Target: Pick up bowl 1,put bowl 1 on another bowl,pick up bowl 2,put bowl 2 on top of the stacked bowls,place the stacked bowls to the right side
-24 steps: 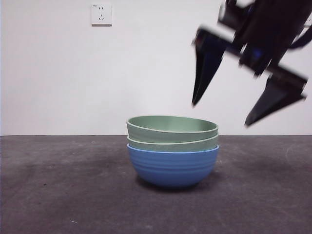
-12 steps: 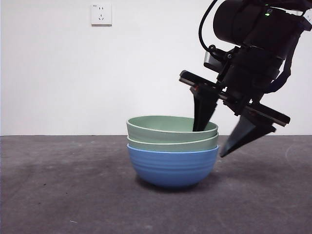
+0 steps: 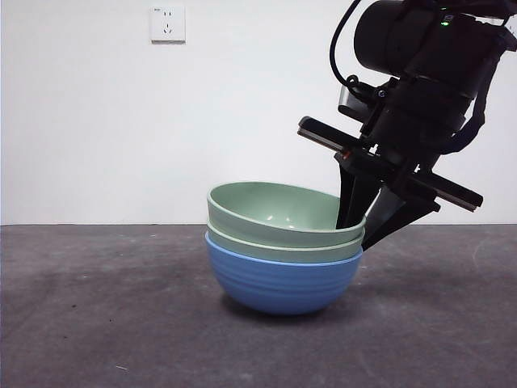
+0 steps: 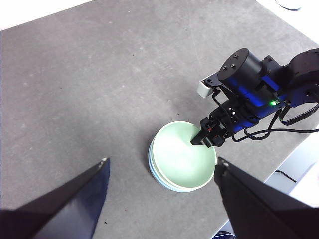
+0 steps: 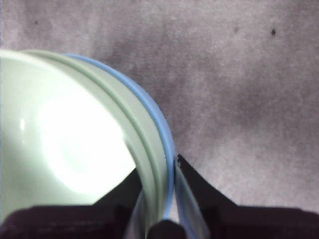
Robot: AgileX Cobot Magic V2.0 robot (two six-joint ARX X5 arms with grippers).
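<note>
Stack [image 3: 283, 246]: three nested bowls on the grey table [image 3: 97, 323], near its middle in the front view; the whole stack is tilted, its rim raised on the side away from the gripping arm.
Blue bowl [image 3: 279, 283]: bottom of the stack, ribbed, resting on the table.
Green bowls [image 3: 275, 212]: two, pale sage, nested inside the blue bowl; the top one's hollow faces the front camera slightly.
Right gripper [image 3: 361, 220]: clamped on the stack's rim, one jaw inside the top green bowl, the other outside against the blue wall. The right wrist view shows all three rims [image 5: 159, 164] pinched between the jaws.
Right gripper, overhead [image 4: 209, 139]: seen from the left wrist camera, reaching down onto the rim of the stack [image 4: 182, 157].
Left gripper [image 4: 162, 172]: raised well above the table, jaws spread wide, holding nothing.
Socket [image 3: 167, 23]: white, on the wall behind.
</note>
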